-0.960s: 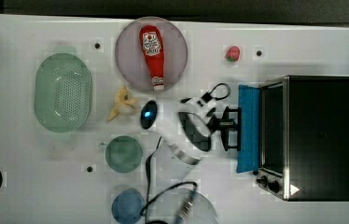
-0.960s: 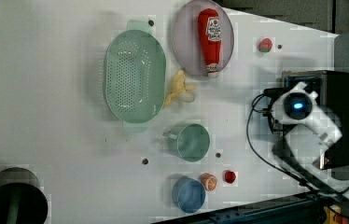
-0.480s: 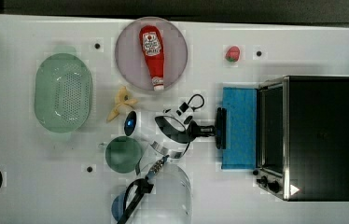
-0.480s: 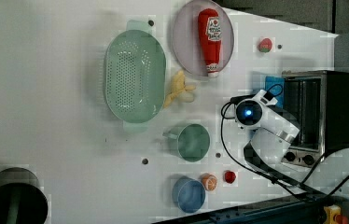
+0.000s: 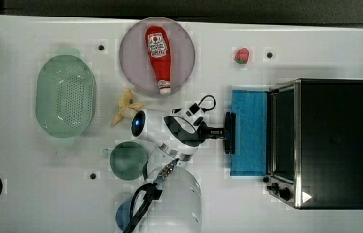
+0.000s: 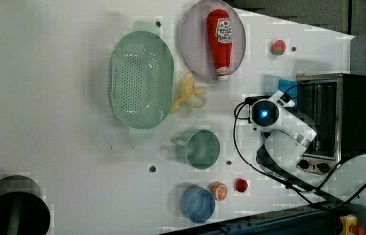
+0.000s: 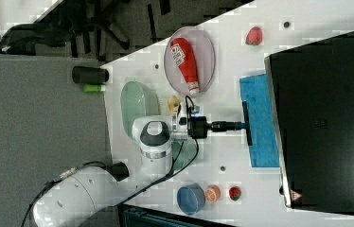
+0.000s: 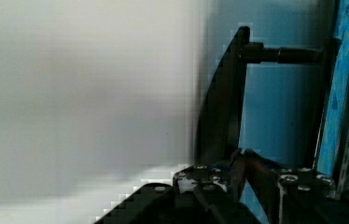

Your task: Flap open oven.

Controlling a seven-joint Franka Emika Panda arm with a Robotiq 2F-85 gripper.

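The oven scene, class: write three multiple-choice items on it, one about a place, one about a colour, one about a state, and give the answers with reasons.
1. Where does the ketchup bottle lie?
A. in the green colander
B. on the round plate
C. inside the oven

2. What colour is the glass of the oven door?
A. blue
B. red
C. yellow

3. In what state is the oven door?
A. shut upright
B. folded down flat in front of the oven
C. taken off and set beside the colander

Answers:
1 B, the bottle rests on the plate in the top view.
2 A, the panel shows blue in the top and right views.
3 B, the door lies flat with the cavity open behind it, and the gripper is at the dark bar handle.
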